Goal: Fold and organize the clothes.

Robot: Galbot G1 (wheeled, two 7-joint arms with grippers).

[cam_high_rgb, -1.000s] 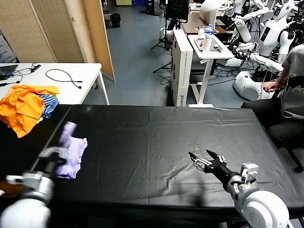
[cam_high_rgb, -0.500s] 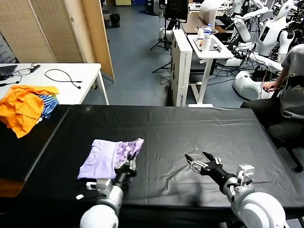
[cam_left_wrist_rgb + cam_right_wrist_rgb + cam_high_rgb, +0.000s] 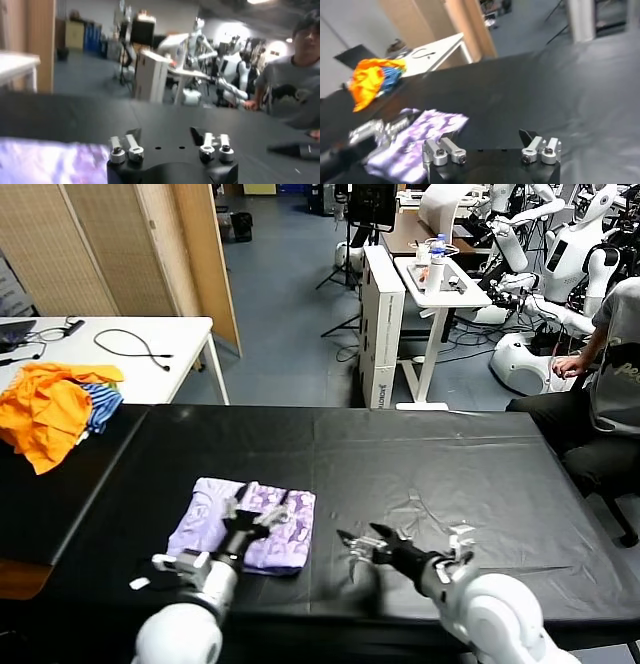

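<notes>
While the folded lavender T-shirt (image 3: 245, 523) lies near the bench's (image 3: 470, 474) front edge, left of centre, the left gripper (image 3: 250, 513) hovers over it, fingers spread and empty, and the right gripper (image 3: 362, 546), likewise spread and empty, hangs just beside it over bare black surface.

Bright orange crumpled garments (image 3: 45, 412) pile over blue-and-white striped cloth (image 3: 102, 404) at the black table's (image 3: 450, 454) far-left corner.
</notes>
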